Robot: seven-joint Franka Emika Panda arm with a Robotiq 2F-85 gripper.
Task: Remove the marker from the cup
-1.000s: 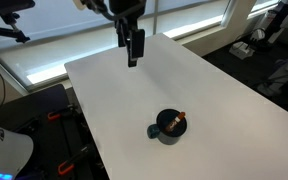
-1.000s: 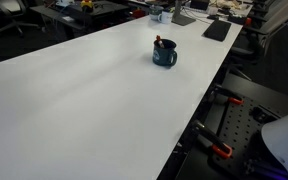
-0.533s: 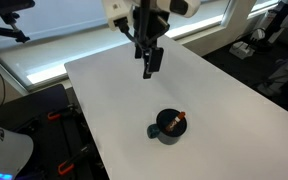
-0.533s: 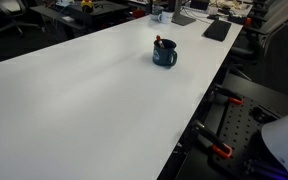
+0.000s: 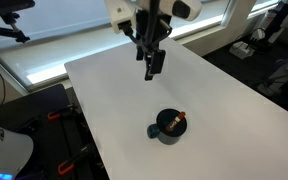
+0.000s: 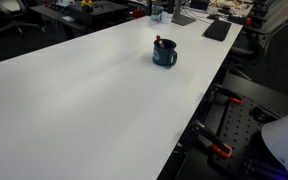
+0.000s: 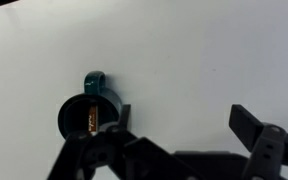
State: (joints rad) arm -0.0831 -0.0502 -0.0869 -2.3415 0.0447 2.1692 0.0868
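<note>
One marker (image 7: 92, 119) inside the dark cup (image 7: 68, 114), fingers (image 7: 250, 126) wide apart, well above the table (image 7: 184, 60).

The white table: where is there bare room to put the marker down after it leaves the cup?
Almost anywhere. The table is bare on every side of the cup, which holds the marker. The only crowding near the cup is overhead: the gripper hangs above the stretch between the cup and the window-side edge.
</note>
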